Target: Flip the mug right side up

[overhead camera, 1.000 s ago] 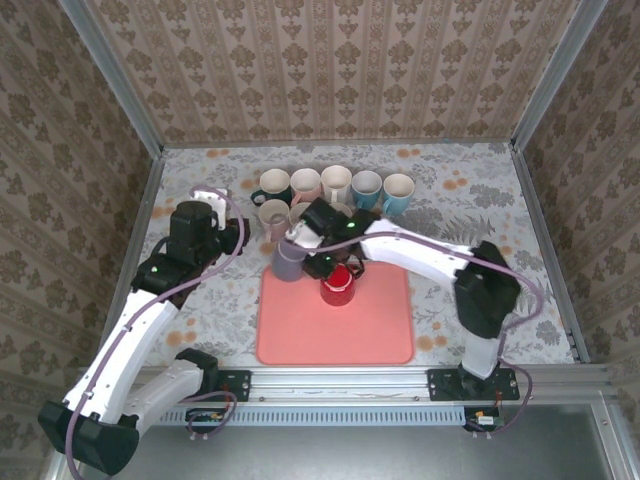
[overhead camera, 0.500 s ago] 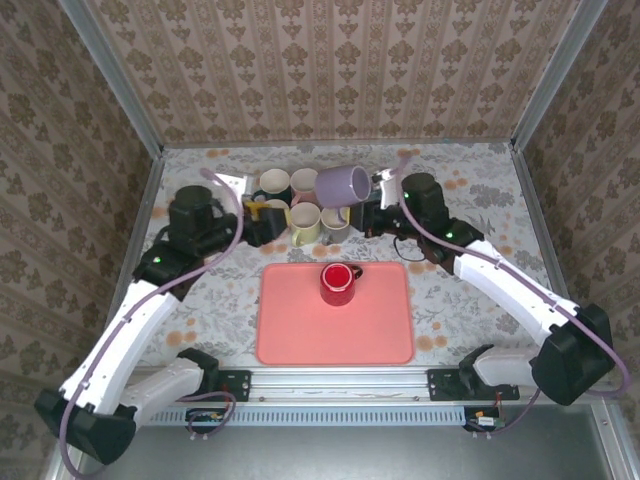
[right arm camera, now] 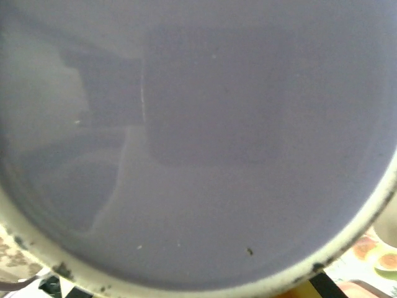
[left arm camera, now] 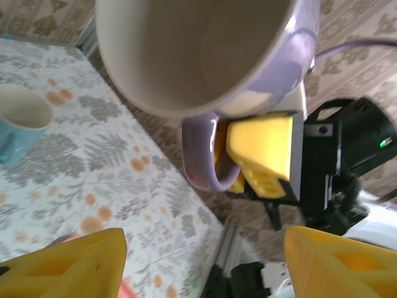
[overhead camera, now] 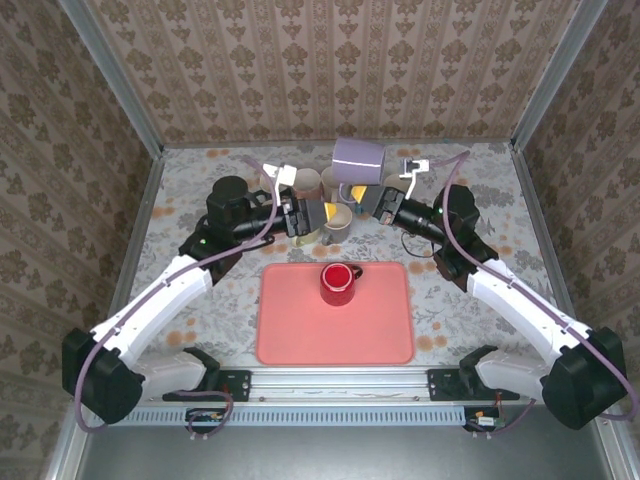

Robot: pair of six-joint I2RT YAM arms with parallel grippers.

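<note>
Raised since a moment ago, your purple mug (overhead camera: 358, 160) hangs pinched by its handle in your right gripper (overhead camera: 352, 193), mouth facing your left gripper (overhead camera: 318, 215), its fingers (left arm camera: 68, 261) spread just short of it.

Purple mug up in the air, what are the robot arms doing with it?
The right gripper has pinched the purple mug by its handle and holds it in the air above the other mugs at the back of the table. The mug's open mouth is turned toward the left gripper, which is open and close by, touching nothing. A red mug stands upside down on the pink mat.
</note>
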